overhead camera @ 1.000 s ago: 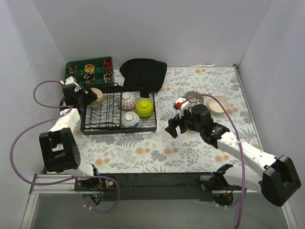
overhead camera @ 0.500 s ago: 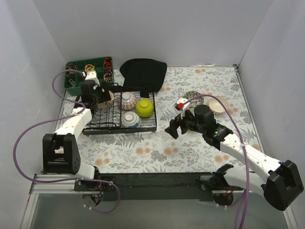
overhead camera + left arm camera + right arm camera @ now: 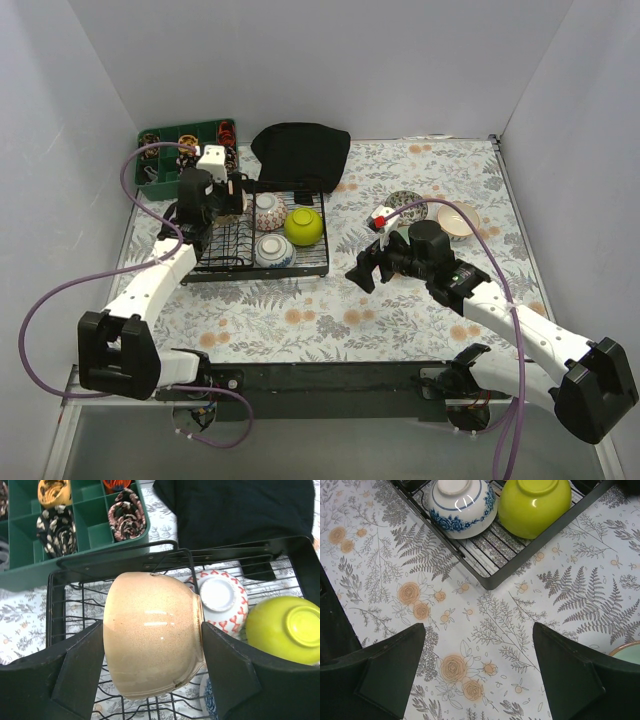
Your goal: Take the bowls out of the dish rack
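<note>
Floral bowl (image 3: 222,600) partly behind beige bowl (image 3: 150,635)

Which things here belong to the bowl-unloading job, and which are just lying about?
Job: dish rack; beige bowl in the left gripper; red-patterned bowl; lime-green bowl; blue-floral bowl; patterned bowl and pale bowl on the table.
Lying about: green compartment tray; black cloth.

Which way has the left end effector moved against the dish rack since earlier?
Yes: left end effector, gripping the beige bowl, shifted right along the dish rack.
</note>
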Robot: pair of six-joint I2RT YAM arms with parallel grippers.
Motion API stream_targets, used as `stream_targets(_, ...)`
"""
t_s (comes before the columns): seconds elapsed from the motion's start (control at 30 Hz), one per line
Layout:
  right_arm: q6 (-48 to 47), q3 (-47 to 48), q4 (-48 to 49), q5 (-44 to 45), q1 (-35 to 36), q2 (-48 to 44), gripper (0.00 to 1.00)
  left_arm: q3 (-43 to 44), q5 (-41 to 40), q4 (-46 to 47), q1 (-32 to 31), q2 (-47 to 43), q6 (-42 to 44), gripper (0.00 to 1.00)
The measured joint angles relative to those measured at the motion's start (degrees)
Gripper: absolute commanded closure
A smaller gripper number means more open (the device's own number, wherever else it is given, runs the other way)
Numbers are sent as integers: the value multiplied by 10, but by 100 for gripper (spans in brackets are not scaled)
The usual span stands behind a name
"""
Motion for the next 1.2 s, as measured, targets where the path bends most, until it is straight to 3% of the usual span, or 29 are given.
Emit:
stream_targets(0.33, 9, 3, -2, -36, 0, 1, 4, -28, 37, -6, -46, -44, 105, 94)
stream_targets(0.63, 9, 62, -11, -91, 0, 40, 4, -58, 82, -16, -103, -110, 191, 95)
stream_targets(1.2, -42, 144, -49, -173, -1, 123, 4, -104, 144, -51, -188, -162, 284, 98)
